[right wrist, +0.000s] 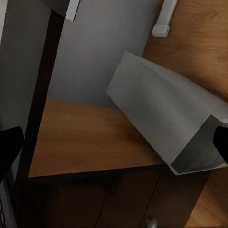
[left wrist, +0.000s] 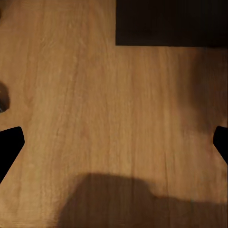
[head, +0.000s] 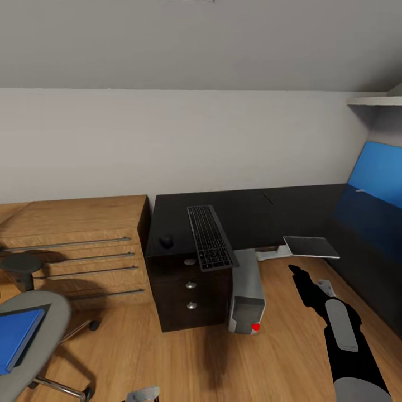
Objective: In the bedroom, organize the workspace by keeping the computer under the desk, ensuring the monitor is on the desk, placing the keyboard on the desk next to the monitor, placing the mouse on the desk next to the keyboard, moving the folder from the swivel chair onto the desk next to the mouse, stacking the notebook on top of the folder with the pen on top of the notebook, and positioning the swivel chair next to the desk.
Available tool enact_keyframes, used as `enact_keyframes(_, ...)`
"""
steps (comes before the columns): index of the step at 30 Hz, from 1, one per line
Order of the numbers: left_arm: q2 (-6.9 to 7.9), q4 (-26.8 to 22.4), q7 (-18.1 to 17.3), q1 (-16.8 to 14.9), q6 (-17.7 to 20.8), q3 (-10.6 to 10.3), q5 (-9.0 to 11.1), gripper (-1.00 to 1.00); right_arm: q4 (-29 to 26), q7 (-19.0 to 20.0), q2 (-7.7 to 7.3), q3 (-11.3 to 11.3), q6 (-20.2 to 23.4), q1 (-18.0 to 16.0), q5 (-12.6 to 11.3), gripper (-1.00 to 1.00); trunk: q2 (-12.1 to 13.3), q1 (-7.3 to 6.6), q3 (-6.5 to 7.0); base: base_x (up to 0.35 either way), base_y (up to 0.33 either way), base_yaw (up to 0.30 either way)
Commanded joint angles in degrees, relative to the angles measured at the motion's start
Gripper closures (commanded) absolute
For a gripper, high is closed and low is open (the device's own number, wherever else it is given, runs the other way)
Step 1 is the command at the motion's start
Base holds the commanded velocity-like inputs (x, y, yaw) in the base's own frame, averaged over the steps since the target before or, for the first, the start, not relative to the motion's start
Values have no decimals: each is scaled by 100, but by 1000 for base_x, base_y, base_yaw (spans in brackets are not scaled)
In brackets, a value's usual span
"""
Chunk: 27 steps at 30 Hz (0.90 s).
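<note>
Head view: the right end effector (head: 295,272) hangs above the wood floor (head: 167,357), its black fingers empty. The computer (head: 247,290) stands at its nine o'clock, beside the drawer block of the black surface (head: 251,215); keyboard (head: 210,237) and mouse (head: 166,242) lie at ten o'clock. The folder (head: 17,338) rests on the swivel chair (head: 47,324), far toward eight o'clock. In both wrist views the fingertips (right wrist: 9,147) sit spread wide, the left end effector (left wrist: 114,142) over bare floor.

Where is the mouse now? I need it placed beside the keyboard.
In the head view the mouse sits on the black desk, above the drawer block, just left of the keyboard.
</note>
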Motion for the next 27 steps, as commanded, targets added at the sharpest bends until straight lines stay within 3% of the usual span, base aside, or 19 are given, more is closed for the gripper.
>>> enact_keyframes(1, 55, -666, 54, 126, 564, -34, 142, -100, -13, -43, 4, -17, 21, -5, -78, -100, -44, 22, -24, 0, 0, 0)
enact_keyframes(2, 105, -1461, 110, 299, 1213, -37, 202, -100, -18, -41, 1, -24, 24, -5, -93, -100, -84, 44, -42, 0, 0, 0)
enact_keyframes(7, 168, -3953, 603, 713, 3239, -61, 332, -100, -36, -19, -17, -105, 29, -5, -137, -100, -285, 154, -132, 0, 0, 0)
enact_keyframes(8, 161, -4303, 698, 748, 3526, -80, 391, -100, -67, 21, -19, -139, 29, -5, -183, -100, -325, 176, -150, 0, 0, 0)
enact_keyframes(11, 56, -4726, 810, 789, 3877, -160, 570, -100, -230, 244, -25, -183, 29, -5, -316, -100, -445, 242, -203, 0, 0, 0)
enact_keyframes(12, -253, -4761, 850, 807, 3998, -347, 666, -100, -647, 515, -26, -208, 31, -5, -382, -100, -445, 242, -203, 0, 0, 0)
enact_keyframes(15, -246, -4702, 853, 808, 3997, -401, 670, -100, -733, 543, -36, -216, 25, -5, -360, -100, -445, 242, -203, 0, 0, 0)
enact_keyframes(16, -212, -4398, 855, 809, 3982, -418, 664, -100, -766, 551, -110, -220, 22, -5, -335, -100, -445, 242, -203, 0, 0, 0)
enact_keyframes(19, -201, -4086, 853, 809, 3949, -420, 657, -100, -774, 539, -154, -221, 21, -5, -328, -100, -445, 242, -203, 0, 0, 0)
enact_keyframes(21, -194, -3922, 852, 809, 3900, -430, 654, -100, -736, 487, -290, -191, 32, -5, -328, -100, -445, 242, -203, 0, 0, 0)
enact_keyframes(25, -198, -3747, 852, 809, 3862, -445, 654, -100, -585, 225, -421, -197, 41, -5, -358, -100, -445, 242, -203, 0, 0, 0)
enact_keyframes(27, -204, -3596, 851, 809, 3852, -455, 647, -100, -531, 163, -512, -218, 50, -5, -498, -100, -445, 242, -203, 0, 0, 0)
